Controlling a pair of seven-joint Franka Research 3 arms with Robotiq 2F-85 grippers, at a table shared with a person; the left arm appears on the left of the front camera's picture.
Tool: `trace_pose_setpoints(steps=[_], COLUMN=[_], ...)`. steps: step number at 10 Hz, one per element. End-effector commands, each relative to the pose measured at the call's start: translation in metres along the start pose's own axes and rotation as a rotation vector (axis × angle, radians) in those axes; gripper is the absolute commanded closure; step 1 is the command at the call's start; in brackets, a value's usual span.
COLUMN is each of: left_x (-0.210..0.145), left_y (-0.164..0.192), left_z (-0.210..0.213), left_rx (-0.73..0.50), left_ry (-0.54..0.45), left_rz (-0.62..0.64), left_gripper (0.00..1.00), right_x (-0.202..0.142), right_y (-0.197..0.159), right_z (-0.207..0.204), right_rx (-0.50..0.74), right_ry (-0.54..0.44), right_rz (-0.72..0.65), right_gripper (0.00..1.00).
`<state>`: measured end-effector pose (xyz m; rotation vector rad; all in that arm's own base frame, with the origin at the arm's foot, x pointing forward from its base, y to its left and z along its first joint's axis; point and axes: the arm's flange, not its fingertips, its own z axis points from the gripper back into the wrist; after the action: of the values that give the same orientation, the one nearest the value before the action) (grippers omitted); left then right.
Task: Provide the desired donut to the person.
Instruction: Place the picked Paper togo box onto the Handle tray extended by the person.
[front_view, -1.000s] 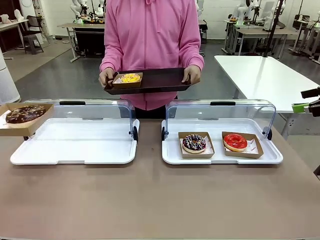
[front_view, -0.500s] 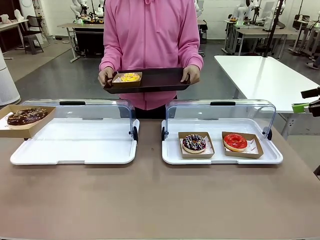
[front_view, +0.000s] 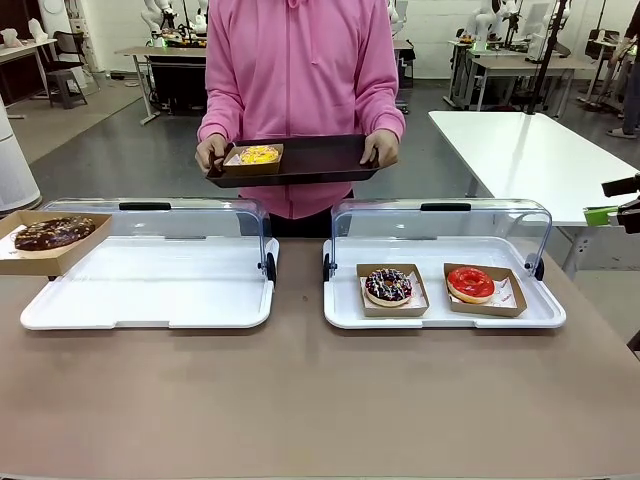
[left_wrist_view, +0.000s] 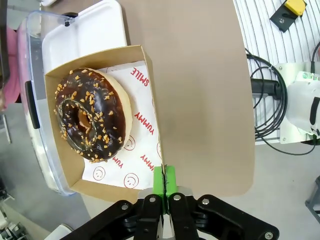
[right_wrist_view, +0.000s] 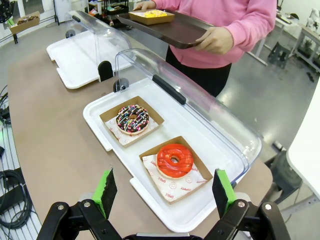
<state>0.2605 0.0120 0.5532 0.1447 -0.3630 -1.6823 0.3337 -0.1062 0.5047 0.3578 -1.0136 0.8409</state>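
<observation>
A chocolate donut (left_wrist_view: 90, 115) with nut crumbs lies in an open cardboard box (left_wrist_view: 145, 90) on printed paper. My left gripper (left_wrist_view: 164, 176) is shut on the box's rim and holds it in the air. In the front view the box (front_view: 50, 240) hangs at the far left, above the left end of the left case. The person (front_view: 300, 70) in pink stands across the table holding a dark tray (front_view: 320, 158) with a boxed yellow donut (front_view: 259, 155). My right gripper (right_wrist_view: 164, 192) stands open to the right of the right case and shows in the front view at the right edge (front_view: 612, 200).
The left white display case (front_view: 150, 285) has its clear lid raised and a bare base. In the right case (front_view: 440, 305), also open, sit a sprinkled chocolate donut (front_view: 388, 286) and a red glazed donut (front_view: 470, 284) in boxes. A white table (front_view: 540, 150) stands at the right.
The box with the chocolate donut has barely moved. The person's tray has barely moved. The right gripper is still.
</observation>
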Motion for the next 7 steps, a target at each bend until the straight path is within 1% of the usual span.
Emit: trace_pose_setpoints(steps=[1,7], left_x=[-0.0007,-0.0007], left_y=[0.0014,0.0014], left_z=[0.0013,0.0013], left_rx=[0.017,0.017], left_ry=[0.018,0.018], left_rz=[0.013,0.013], left_gripper=[1.00,1.00], right_x=[-0.0010,-0.0010], right_y=[-0.0022,-0.0022], right_z=[-0.0039,-0.0039], right_rx=[0.010,0.010], right_ry=[-0.027,-0.027], right_rz=[0.003,0.003], right_gripper=[0.00,0.00])
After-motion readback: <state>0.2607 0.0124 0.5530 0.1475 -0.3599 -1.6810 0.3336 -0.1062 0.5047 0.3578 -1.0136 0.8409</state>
